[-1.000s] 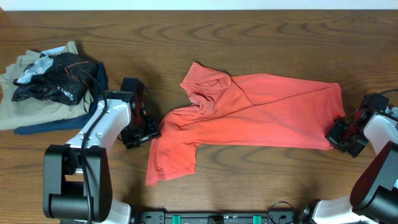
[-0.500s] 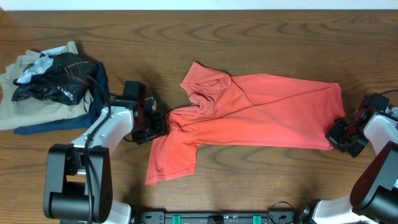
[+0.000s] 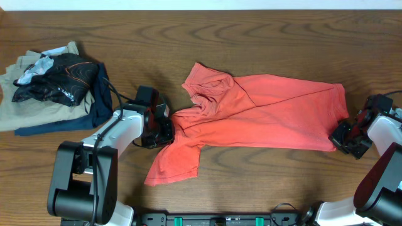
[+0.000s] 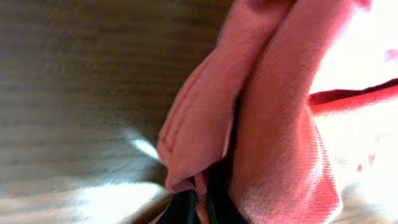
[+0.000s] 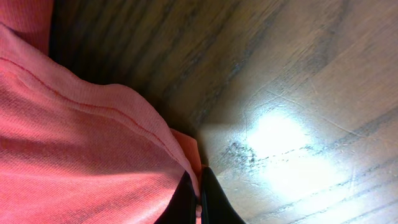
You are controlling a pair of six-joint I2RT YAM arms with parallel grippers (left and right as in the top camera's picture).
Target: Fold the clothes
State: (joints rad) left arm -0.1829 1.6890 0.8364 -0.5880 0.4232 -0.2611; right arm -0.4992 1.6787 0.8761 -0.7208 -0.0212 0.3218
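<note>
Coral-red cloth lies spread over the middle of the wooden table (image 3: pixel 282 188): the T-shirt (image 3: pixel 264 116) is flat but creased, its body reaching toward 3 o'clock. A crumpled fold sits near its 10 o'clock corner, and one sleeve hangs down toward 7 o'clock.

The left gripper (image 3: pixel 168 129) sits at the shirt's 9 o'clock edge. In the left wrist view its jaws are closed narrow on a bunched fold of the fabric (image 4: pixel 261 124), with a strip of pink cloth pinched between the dark fingertips (image 4: pixel 183 211) at the bottom of the picture.

The right gripper (image 3: pixel 337 135) is at the shirt's 4 o'clock corner. The right wrist view shows its jaws pressed together on the stitched hem (image 5: pixel 93 155), the fingertips (image 5: pixel 211 202) low over the glossy wood.

Well apart from the shirt, at 9 to 10 o'clock on the table, lies a pile of other garments (image 3: pixel 47 88) in beige, navy and black, with a scrap of white on top.
</note>
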